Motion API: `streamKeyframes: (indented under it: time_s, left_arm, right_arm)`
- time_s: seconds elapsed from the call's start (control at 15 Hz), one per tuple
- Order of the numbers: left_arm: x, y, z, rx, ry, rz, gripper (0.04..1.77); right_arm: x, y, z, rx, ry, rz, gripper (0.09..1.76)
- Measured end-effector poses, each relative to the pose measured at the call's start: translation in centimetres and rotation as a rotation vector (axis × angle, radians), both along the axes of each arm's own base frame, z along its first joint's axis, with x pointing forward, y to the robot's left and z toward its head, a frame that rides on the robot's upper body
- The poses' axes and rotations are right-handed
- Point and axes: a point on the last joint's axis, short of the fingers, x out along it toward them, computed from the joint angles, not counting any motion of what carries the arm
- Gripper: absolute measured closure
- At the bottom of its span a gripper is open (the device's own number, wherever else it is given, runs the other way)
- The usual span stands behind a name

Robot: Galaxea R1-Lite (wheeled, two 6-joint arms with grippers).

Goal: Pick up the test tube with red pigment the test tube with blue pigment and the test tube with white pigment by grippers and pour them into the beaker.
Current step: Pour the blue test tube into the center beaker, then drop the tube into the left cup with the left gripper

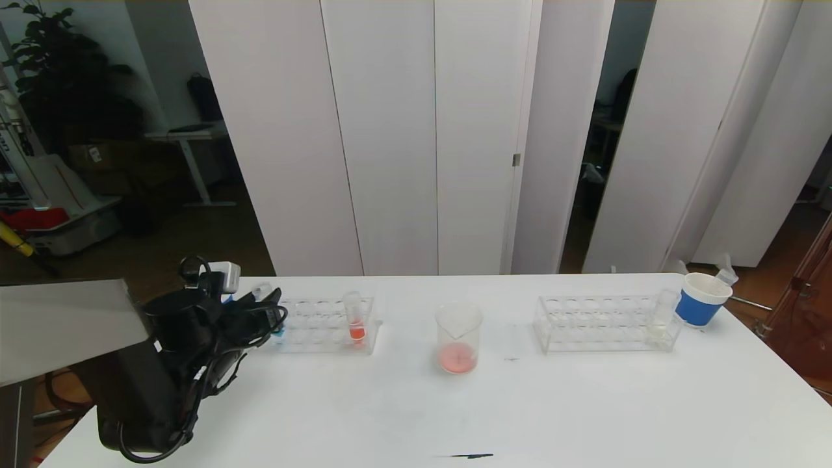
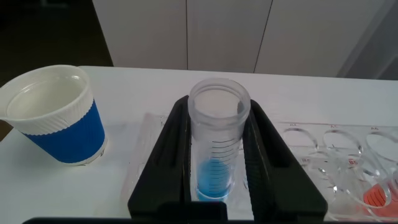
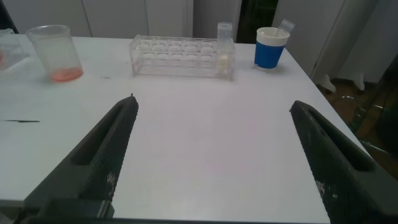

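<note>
Red already in the beaker (image 1: 458,338), we clamp left gripper (image 2: 217,155) on the test tube with blue pigment (image 2: 217,137) left of it; white remains.

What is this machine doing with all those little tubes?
The left gripper has its fingers closed around the test tube with blue pigment, which stands in the left rack beside a paper cup. The beaker in the middle of the table already holds reddish liquid. The test tube with white pigment waits in the right rack. The right gripper hangs open above the table.
</note>
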Motion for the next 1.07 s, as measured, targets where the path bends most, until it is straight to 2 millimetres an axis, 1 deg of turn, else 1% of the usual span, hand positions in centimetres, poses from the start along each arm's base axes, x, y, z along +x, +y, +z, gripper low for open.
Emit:
streamKeyframes:
  time_s: [0.47,0.8,0.93,1.07]
  left_arm:
    - [0.7,0.0,2.5,0.029,-0.1,-0.006,1.24]
    - [0.5,-0.1,4.4,0.03,-0.121,-0.012,1.24]
    - [0.5,-0.1,5.8,0.029,-0.105,-0.025,1.24]
    - [0.6,-0.2,7.8,0.029,-0.097,-0.031,1.24]
  right_arm:
    - [0.0,0.0,0.0,0.0,0.0,0.0,0.1]
    - [0.0,0.0,0.0,0.0,0.0,0.0,0.1]
    - [0.0,0.0,0.0,0.0,0.0,0.0,0.1]
    - [0.0,0.0,0.0,0.0,0.0,0.0,0.1]
